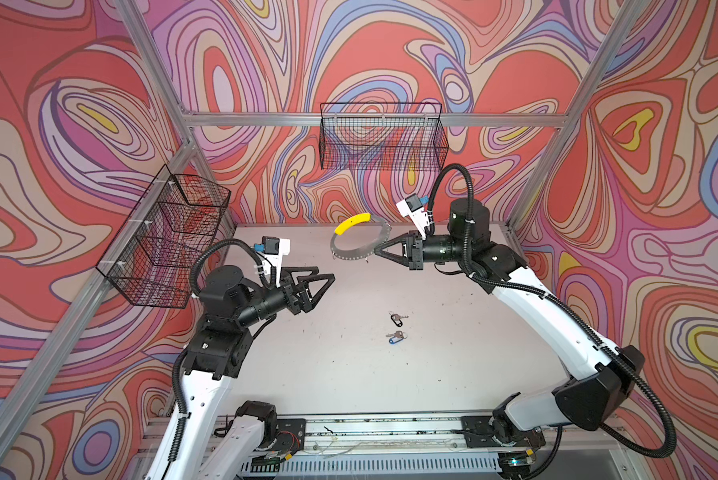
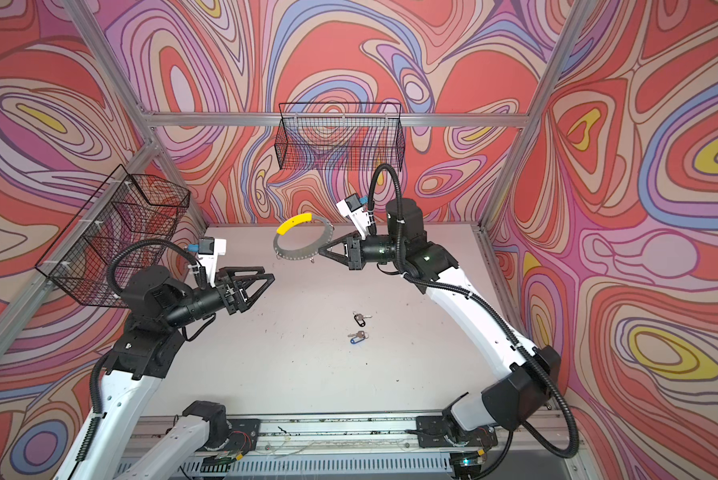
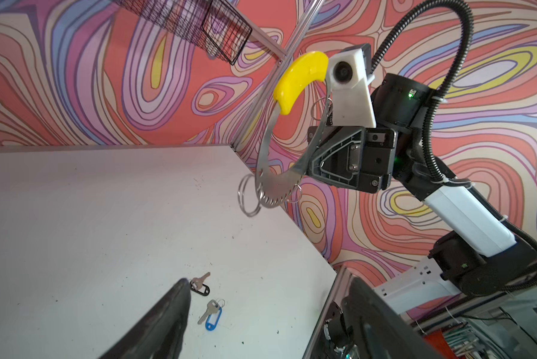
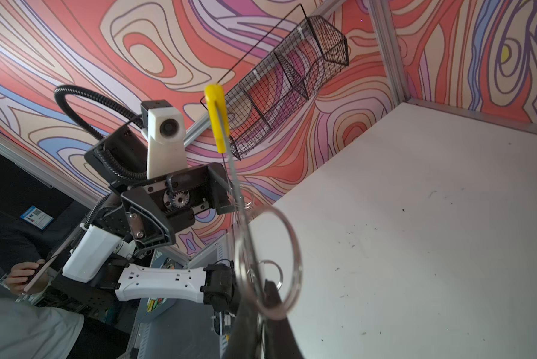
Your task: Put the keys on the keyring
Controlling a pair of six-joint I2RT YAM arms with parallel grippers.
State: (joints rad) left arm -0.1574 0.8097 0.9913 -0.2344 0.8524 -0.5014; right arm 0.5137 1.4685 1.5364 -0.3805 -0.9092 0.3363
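Note:
The keyring (image 1: pixel 347 255) is a thin grey perforated ring with a yellow sleeve (image 1: pixel 352 223), held in the air over the far middle of the table. My right gripper (image 1: pixel 377 251) is shut on its rim, as the right wrist view shows (image 4: pixel 267 287). Two keys lie on the table nearer the front: one with a black tag (image 1: pixel 396 320), one with a blue tag (image 1: pixel 396 338). My left gripper (image 1: pixel 326 274) hovers open and empty, left of the ring and above the table. In the left wrist view both keys (image 3: pixel 200 284) (image 3: pixel 212 314) lie between its spread fingers (image 3: pixel 167 320).
A black wire basket (image 1: pixel 384 137) hangs on the back wall and another (image 1: pixel 166 241) on the left wall. Small wire loops (image 3: pixel 248 199) dangle from the ring's lower rim. The aluminium rail (image 1: pixel 390 424) with the arm bases runs along the front.

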